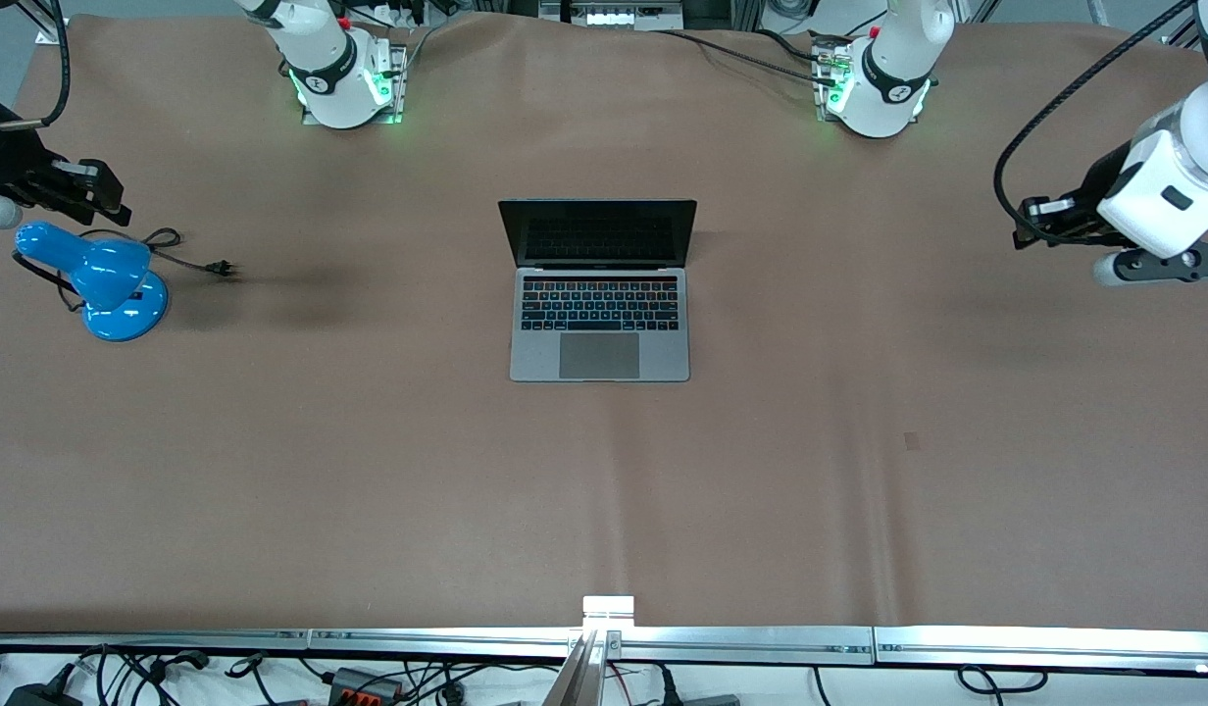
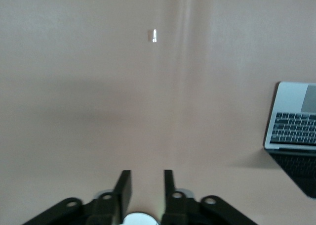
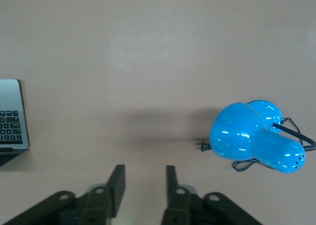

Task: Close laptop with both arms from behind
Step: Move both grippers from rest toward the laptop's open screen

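Observation:
The silver-grey laptop [image 1: 599, 294] stands open in the middle of the brown table, its black screen upright and facing the front camera, its keyboard and trackpad showing. My left gripper [image 1: 1031, 224] hangs open and empty over the table toward the left arm's end, well apart from the laptop. My right gripper [image 1: 109, 194] hangs open and empty over the right arm's end, above the blue lamp. The left wrist view shows the open left gripper [image 2: 147, 173] and a corner of the laptop [image 2: 296, 131]. The right wrist view shows the open right gripper [image 3: 144, 168] and the laptop's edge [image 3: 11, 116].
A blue desk lamp [image 1: 109, 279] lies on the table near the right arm's end, its black cord and plug [image 1: 222, 267] trailing toward the laptop; it also shows in the right wrist view [image 3: 252, 136]. A metal rail [image 1: 604, 642] runs along the table's near edge.

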`<state>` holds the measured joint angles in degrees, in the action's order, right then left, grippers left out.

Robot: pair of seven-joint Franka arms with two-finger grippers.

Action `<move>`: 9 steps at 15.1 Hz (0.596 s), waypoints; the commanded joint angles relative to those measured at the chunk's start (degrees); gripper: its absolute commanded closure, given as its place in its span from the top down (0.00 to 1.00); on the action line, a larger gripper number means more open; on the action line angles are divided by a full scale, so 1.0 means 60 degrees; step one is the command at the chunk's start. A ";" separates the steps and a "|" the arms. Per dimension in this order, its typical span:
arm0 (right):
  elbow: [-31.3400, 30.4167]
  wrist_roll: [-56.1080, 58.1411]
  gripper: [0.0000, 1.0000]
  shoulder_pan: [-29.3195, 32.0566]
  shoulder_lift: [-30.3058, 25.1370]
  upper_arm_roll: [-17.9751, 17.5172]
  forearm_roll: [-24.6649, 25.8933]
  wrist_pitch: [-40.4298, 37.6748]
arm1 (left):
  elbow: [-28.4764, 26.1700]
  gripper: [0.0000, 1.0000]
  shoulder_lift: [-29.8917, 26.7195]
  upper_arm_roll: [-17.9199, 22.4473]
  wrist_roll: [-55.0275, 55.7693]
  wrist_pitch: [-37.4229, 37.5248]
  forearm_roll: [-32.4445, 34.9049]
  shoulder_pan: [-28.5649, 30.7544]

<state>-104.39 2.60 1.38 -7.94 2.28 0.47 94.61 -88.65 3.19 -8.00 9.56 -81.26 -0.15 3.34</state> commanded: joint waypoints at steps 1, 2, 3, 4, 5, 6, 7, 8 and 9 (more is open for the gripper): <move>-0.0179 -0.0053 0.00 -0.0011 -0.0170 -0.0029 -0.0005 -0.0094 | 0.0009 0.02 -0.0150 -0.0248 0.0076 0.0214 0.0010 0.0015; -0.0179 -0.0053 0.00 -0.0011 -0.0155 -0.0043 -0.0049 -0.0181 | -0.0005 0.01 -0.0150 -0.0264 0.0309 0.0228 -0.0120 0.0015; -0.0209 -0.0053 0.00 -0.0040 -0.0126 -0.0058 -0.0064 -0.0283 | -0.0063 0.00 -0.0164 -0.0279 0.0645 0.0272 -0.0165 0.0015; -0.0238 -0.0053 0.00 -0.0054 -0.0097 -0.0072 -0.0107 -0.0473 | -0.0122 0.00 -0.0179 -0.0293 0.0822 0.0345 -0.0180 0.0015; -0.0282 -0.0053 0.00 -0.0098 -0.0082 -0.0073 -0.0325 -0.0562 | -0.0079 0.00 -0.0136 -0.0337 0.0722 0.0824 -0.0166 -0.0014; -0.0297 -0.0053 0.00 -0.0258 0.0019 -0.0073 -0.0429 -0.0650 | -0.0165 0.00 -0.0150 -0.0439 0.0721 0.1365 -0.0180 -0.0043; -0.0297 -0.0053 0.00 -0.0332 0.0165 -0.0073 -0.0517 -0.0912 | -0.0268 0.00 -0.0135 -0.0744 0.0721 0.1588 -0.0195 -0.0043; -0.0326 -0.0053 0.00 -0.0434 0.0312 -0.0073 -0.0851 -0.1146 | -0.0399 0.00 -0.0135 -0.1067 0.0721 0.1576 -0.0427 -0.0058; -0.0515 -0.0053 0.00 -0.0581 0.0357 -0.0073 -0.1261 -0.1207 | -0.0488 0.00 -0.0077 -0.1447 0.0692 0.1445 -0.0676 -0.0044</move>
<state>-106.21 2.57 -0.43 -6.71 1.68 -3.78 88.73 -89.56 3.14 -12.78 12.93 -72.45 -2.03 2.90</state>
